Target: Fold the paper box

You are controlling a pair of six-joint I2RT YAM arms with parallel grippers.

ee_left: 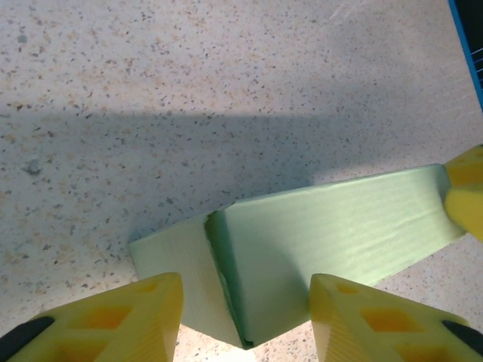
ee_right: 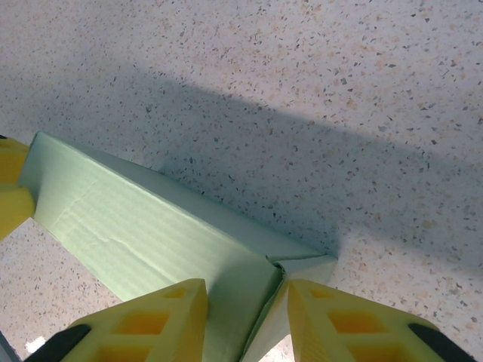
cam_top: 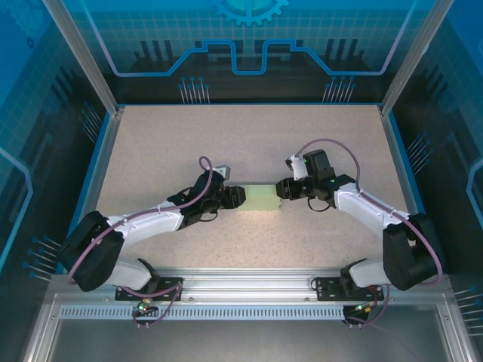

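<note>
The speckled surface (cam_top: pixel 226 143) carries everything. The left arm (cam_top: pixel 143 222) and right arm (cam_top: pixel 370 207) reach inward, so their jaws face each other. The box (cam_top: pixel 260 198) lies flat between them, one end at each pair of jaws.

In the left wrist view the box (ee_left: pixel 332 241) runs away from the left jaws toward the upper right. Its near end sits in the gap between the two yellow fingers (ee_left: pixel 113 317). A paler end flap (ee_left: pixel 177 260) angles off along a crease beside the left-hand finger. The left jaws stand apart around that end, with both fingers at the card's edges; I cannot tell whether they press it. At the far end a yellow fingertip (ee_left: pixel 464 188) of the right arm touches the box.

In the right wrist view the box (ee_right: pixel 151 226) runs away from the right jaws toward the upper left. Its near end shows in and beyond the gap between the part-open fingers (ee_right: pixel 143 324), and I cannot see the right jaws pinch it. At the far end a yellow fingertip (ee_right: pixel 11 188) of the left arm meets the card.
</note>
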